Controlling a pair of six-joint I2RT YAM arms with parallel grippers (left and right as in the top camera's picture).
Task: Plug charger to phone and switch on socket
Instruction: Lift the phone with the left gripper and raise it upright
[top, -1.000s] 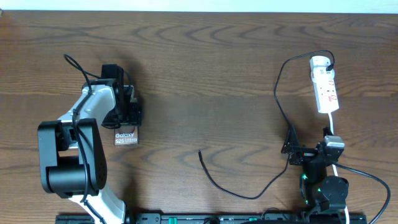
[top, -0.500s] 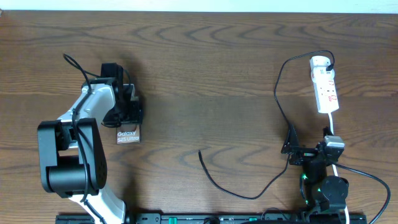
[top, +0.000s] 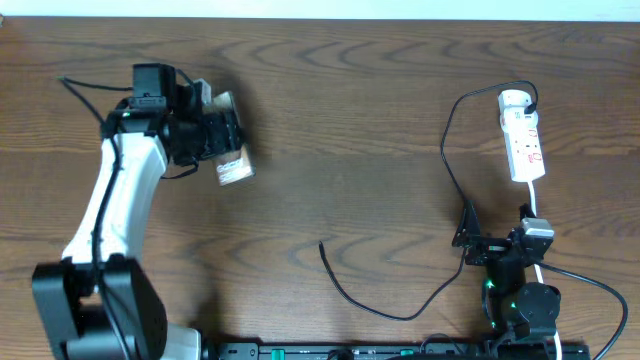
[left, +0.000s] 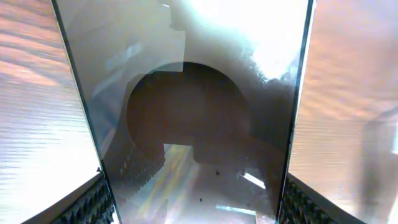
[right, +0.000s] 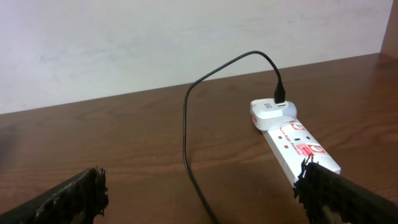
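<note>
left gripper (top: 221, 135) pinching phone (top: 234, 170), lifted | right gripper (right: 199, 194) spread, empty | next: lay phone flat, port facing charger cable tip (top: 322, 245)

legible text: none in full.
phone (top: 234, 168): white lettering in two short lines at its lower end, seen from overhead; tilted and too small to read.
socket (right: 297, 142): red square marks and a line of red print along its white top, seen from the right wrist; blurred, not readable. from overhead, only red specks.
</note>
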